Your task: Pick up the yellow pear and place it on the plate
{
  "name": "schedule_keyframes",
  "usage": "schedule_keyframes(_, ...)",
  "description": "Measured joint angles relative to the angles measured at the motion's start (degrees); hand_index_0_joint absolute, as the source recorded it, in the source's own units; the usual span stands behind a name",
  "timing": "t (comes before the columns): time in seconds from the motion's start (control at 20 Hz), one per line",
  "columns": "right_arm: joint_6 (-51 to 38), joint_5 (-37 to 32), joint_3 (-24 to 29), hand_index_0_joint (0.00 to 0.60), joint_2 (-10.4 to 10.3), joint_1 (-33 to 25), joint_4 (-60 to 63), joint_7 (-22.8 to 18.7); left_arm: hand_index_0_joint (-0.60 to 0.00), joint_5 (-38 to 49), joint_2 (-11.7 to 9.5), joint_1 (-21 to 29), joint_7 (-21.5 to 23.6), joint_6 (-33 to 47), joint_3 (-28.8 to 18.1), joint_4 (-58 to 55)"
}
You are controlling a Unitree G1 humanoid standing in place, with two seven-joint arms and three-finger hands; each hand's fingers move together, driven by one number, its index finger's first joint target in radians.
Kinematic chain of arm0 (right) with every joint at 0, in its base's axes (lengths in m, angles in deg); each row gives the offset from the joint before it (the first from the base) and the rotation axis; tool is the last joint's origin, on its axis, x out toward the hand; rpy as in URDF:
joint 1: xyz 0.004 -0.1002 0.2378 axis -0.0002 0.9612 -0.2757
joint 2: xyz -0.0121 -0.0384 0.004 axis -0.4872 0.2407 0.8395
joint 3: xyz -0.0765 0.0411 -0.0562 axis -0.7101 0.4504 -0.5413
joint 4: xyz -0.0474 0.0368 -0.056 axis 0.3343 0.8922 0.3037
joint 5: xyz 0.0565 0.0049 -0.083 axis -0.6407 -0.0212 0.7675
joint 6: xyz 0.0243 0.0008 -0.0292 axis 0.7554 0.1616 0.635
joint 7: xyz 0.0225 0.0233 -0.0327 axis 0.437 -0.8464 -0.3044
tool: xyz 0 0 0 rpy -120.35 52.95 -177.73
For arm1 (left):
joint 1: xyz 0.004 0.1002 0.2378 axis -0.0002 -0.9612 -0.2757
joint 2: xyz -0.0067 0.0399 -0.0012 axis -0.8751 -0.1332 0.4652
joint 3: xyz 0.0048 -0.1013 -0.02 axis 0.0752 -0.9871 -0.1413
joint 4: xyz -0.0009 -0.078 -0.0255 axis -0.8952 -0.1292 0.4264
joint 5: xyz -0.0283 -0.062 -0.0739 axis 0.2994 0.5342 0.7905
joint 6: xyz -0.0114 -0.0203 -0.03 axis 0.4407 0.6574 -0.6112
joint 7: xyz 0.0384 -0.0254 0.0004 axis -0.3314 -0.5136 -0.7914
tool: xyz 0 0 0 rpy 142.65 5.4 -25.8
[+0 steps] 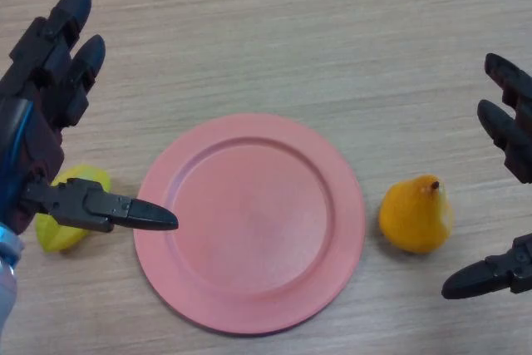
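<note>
A yellow-orange pear (pixel 416 215) with a short brown stem lies on the wooden table, just right of the pink plate (pixel 249 222). The plate sits in the middle and has nothing on it. My right hand (pixel 507 135) hovers at the right edge, open, its fingers above and right of the pear and its thumb below, not touching it. My left hand (pixel 46 97) is open at the left, its thumb pointing toward the plate's left rim.
A yellow star-shaped fruit (pixel 66 222) lies on the table left of the plate, partly hidden behind my left thumb. The wooden table (pixel 274 31) stretches bare beyond the plate.
</note>
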Motion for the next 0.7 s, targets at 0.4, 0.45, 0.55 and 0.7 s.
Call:
schedule_keyframes(0.4, 0.0, 0.0, 0.0, 0.000, 0.0, 0.0, -0.2, -1.1, 0.000, 0.0, -0.1, 0.9, 0.0, 0.5, 0.0, 0.2)
schedule_keyframes(0.45, 0.0, 0.0, 0.0, 0.000, 0.0, 0.1, -0.2, -1.1, 0.000, 0.0, -0.1, 0.9, 0.0, 0.5, 0.0, 0.2)
schedule_keyframes(0.55, 0.0, 0.0, 0.0, 0.000, -0.1, 0.2, -0.3, -1.2, 0.000, 0.0, -0.1, 0.9, 0.0, 0.5, 0.0, 0.0)
schedule_keyframes(0.7, 0.0, 0.0, 0.0, 0.000, -0.1, 0.2, -0.7, -1.4, 0.000, 0.0, -0.1, 0.9, 0.0, 0.4, 0.0, -1.3)
